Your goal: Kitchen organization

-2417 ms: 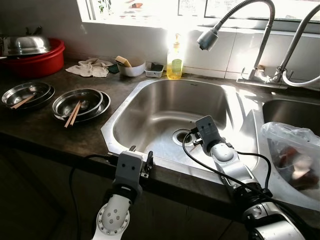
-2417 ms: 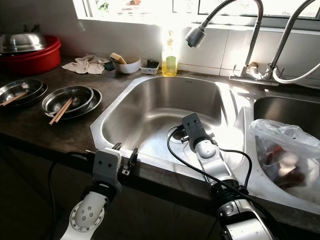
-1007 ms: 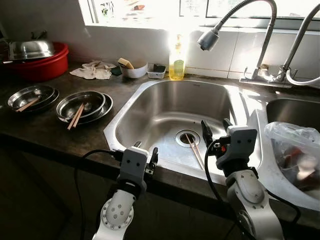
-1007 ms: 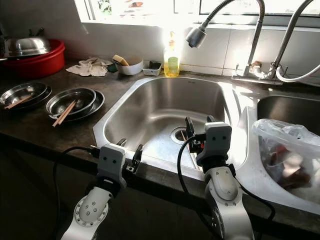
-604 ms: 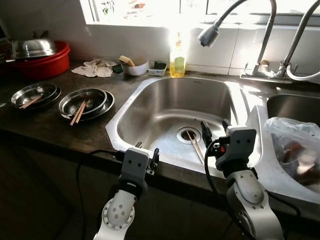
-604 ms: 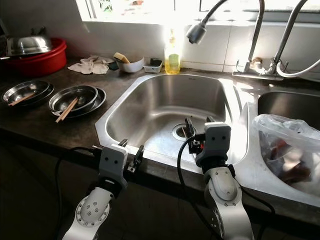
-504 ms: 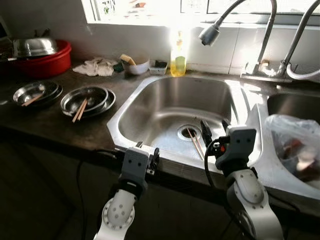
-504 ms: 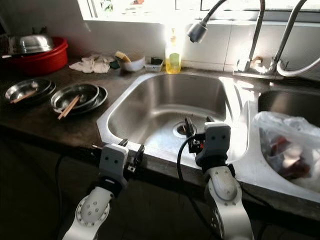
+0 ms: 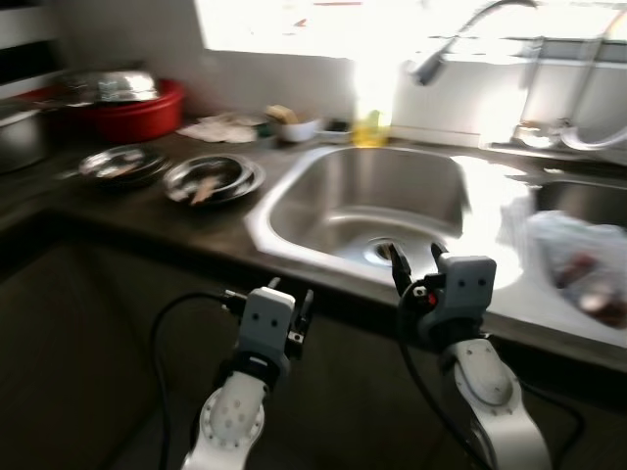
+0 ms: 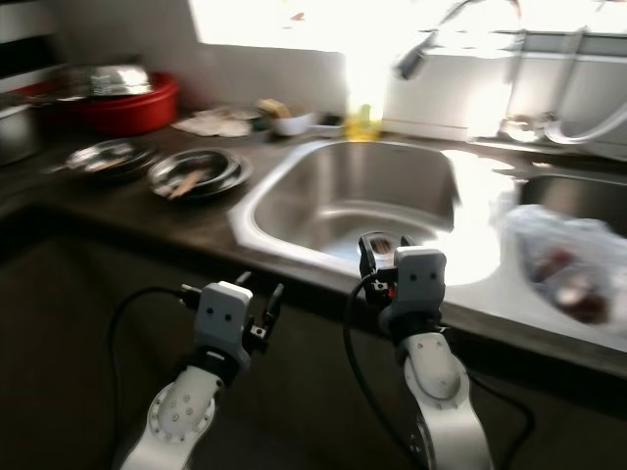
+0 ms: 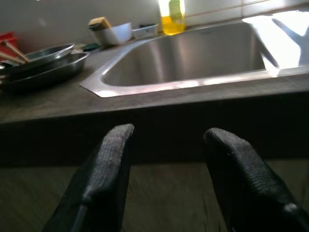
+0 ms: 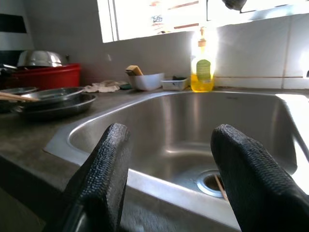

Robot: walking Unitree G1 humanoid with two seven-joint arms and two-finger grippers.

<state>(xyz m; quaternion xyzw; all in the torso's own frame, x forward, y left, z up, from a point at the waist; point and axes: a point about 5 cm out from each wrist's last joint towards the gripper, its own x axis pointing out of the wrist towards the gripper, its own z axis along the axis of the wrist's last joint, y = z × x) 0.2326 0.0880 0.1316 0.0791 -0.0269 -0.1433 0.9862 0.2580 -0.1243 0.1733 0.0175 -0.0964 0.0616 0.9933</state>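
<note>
Countertop edge (image 11: 193,104) just before both wide-open, empty end effectors, left (image 9: 284,294) and right (image 9: 414,262); sink (image 9: 392,196) beyond.

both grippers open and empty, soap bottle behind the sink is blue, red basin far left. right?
Not quite: the soap bottle behind the sink is yellow, as the right wrist view shows. The rest holds: left gripper and right gripper are open and empty, and the red basin is far left.

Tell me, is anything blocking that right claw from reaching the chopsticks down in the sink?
Nothing visible does. The right gripper is open at the sink's front rim, and the chopsticks lie by the drain beyond it with bare steel between. The left gripper hangs lower, facing the counter's front.
</note>
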